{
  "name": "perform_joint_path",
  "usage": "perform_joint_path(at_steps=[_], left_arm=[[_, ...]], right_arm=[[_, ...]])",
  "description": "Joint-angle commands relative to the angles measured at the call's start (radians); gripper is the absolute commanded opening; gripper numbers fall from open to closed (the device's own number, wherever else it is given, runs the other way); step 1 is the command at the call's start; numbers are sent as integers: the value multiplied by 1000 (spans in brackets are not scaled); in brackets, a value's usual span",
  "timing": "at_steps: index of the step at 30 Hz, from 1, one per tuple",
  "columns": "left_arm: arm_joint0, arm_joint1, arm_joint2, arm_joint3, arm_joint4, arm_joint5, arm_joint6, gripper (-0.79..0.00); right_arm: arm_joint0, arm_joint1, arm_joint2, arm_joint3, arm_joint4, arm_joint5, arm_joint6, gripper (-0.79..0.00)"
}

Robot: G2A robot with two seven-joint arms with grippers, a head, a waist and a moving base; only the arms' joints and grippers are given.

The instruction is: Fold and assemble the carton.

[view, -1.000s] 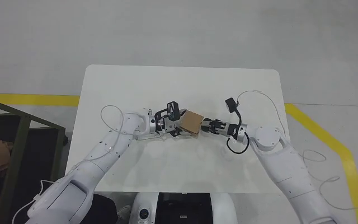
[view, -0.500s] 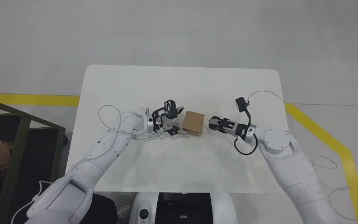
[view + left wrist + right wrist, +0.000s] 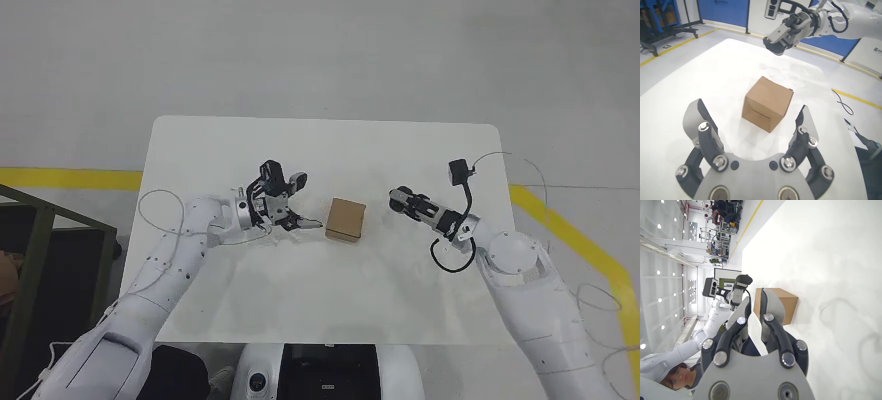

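Observation:
A small brown carton (image 3: 346, 218) stands closed on the white table (image 3: 420, 290), near its middle, with nothing touching it. My left gripper (image 3: 300, 222) is open a short way to the carton's left. In the left wrist view the carton (image 3: 767, 108) sits just beyond the spread fingers of the left gripper (image 3: 752, 103). My right gripper (image 3: 397, 197) is slightly open and hangs to the right of the carton, apart from it. From the left wrist it shows as the right gripper (image 3: 775, 48) above the table beyond the carton. The right wrist view has the carton (image 3: 789, 306) past the right gripper (image 3: 755, 293).
Bare white tabletop surrounds the carton on all sides. A dark metal frame (image 3: 30, 240) stands on the floor off the table's left edge. Yellow floor tape (image 3: 70, 178) runs past both sides. A thin cable (image 3: 500, 180) loops from the right arm.
Both grippers have drawn back from the carton, the left one to the left and the right one to the right. The left gripper has let go and opened. The carton now rests alone.

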Motion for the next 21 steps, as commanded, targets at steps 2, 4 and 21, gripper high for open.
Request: perform_joint_path(at_steps=[2,4,21], left_arm=[[31,10,-58,-20,-70,47,-20,0],[50,15,-92,-38,-109,88,-49,0],[105,37,-238,-121,-339,283,-392,0]], right_arm=[[14,-1,11,11,-4,-30,-36,-493],[27,-2,19,26,-5,-51,-68,-58],[150,-10,-2,115,-453,-77,-388,0]])
